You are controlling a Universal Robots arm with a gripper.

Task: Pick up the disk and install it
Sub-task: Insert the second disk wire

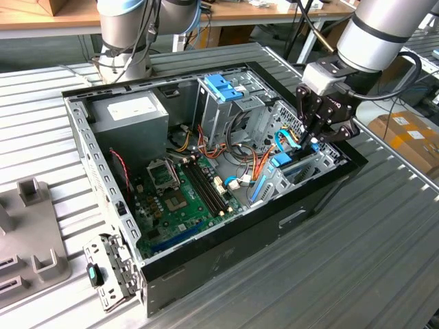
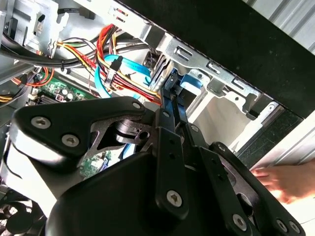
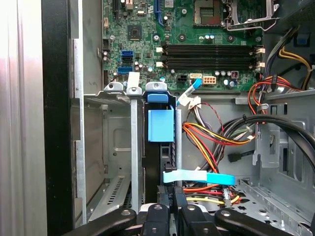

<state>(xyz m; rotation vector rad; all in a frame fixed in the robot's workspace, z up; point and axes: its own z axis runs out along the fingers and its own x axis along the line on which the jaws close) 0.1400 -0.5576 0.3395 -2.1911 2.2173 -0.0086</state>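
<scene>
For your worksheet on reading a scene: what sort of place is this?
Probably a robotics lab or workshop: an open computer case on a ribbed metal table, robot arms, wooden benches and cardboard boxes behind.

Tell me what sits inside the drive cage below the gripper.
In the first wrist view the disk stands on edge in the drive cage, its light-blue carrier tab facing out. The slot beside it shows bare metal. The gripper covers the disk's near end.
</scene>
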